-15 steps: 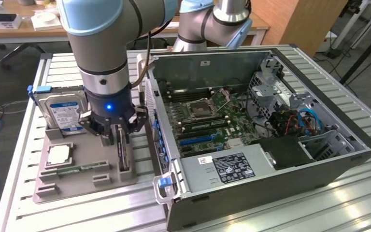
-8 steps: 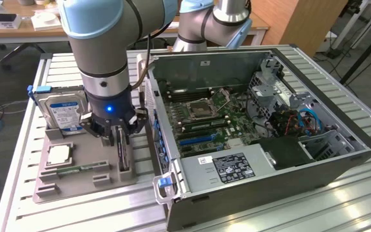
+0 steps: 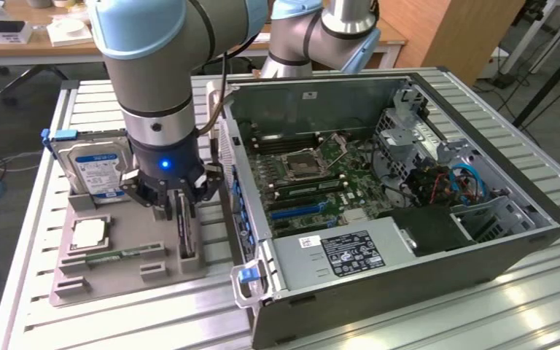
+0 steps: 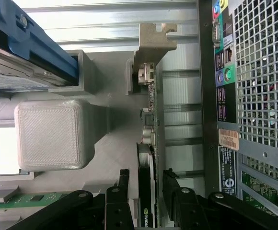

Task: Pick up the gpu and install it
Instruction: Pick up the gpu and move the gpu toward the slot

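The gpu [image 3: 187,235] stands on its long edge in a slot of the grey holder tray [image 3: 76,281], just beside the open computer case [image 3: 309,95]. My gripper [image 3: 181,208] is lowered over the card's middle, open, one finger on each side of it. In the wrist view the gpu [image 4: 147,158] runs edge-on between my black fingers [image 4: 122,191], its far end resting in a grey bracket post [image 4: 153,38]. Narrow gaps show between the fingers and the card. Inside the case lies the motherboard [image 3: 309,175] with blue expansion slots [image 3: 294,211].
On the same tray stand a silver hard drive [image 3: 90,164] with a blue-white label, a processor chip [image 3: 87,233] and a green memory stick [image 3: 125,255]. The case's rear port panel [image 4: 225,72] is close beside the card. A grey tray block [image 4: 57,134] rises on the other side.
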Action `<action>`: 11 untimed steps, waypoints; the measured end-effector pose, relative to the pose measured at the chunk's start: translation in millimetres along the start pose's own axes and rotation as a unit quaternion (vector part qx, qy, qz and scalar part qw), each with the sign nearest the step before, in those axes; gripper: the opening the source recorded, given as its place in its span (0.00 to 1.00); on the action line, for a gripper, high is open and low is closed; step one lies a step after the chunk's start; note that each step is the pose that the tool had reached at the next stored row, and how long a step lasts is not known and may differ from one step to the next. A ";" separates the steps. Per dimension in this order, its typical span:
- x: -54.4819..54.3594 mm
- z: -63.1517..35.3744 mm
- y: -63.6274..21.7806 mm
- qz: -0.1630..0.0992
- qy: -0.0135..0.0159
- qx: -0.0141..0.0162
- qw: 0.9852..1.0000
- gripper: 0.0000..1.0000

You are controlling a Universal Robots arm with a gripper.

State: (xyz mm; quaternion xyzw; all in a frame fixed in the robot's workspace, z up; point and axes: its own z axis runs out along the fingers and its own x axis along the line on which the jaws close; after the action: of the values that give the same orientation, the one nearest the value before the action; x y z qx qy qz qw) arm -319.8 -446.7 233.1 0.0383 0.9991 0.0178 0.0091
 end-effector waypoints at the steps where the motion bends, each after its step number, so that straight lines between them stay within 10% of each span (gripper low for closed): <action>1: 0.0 0.0 0.0 0.000 0.000 0.000 1.000 0.42; 11: 0.2 1.9 0.0 0.000 0.000 0.000 1.000 0.42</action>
State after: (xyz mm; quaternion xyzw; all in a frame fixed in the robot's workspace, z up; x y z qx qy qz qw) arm -319.9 -446.6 231.3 0.0379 0.9991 0.0178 0.0093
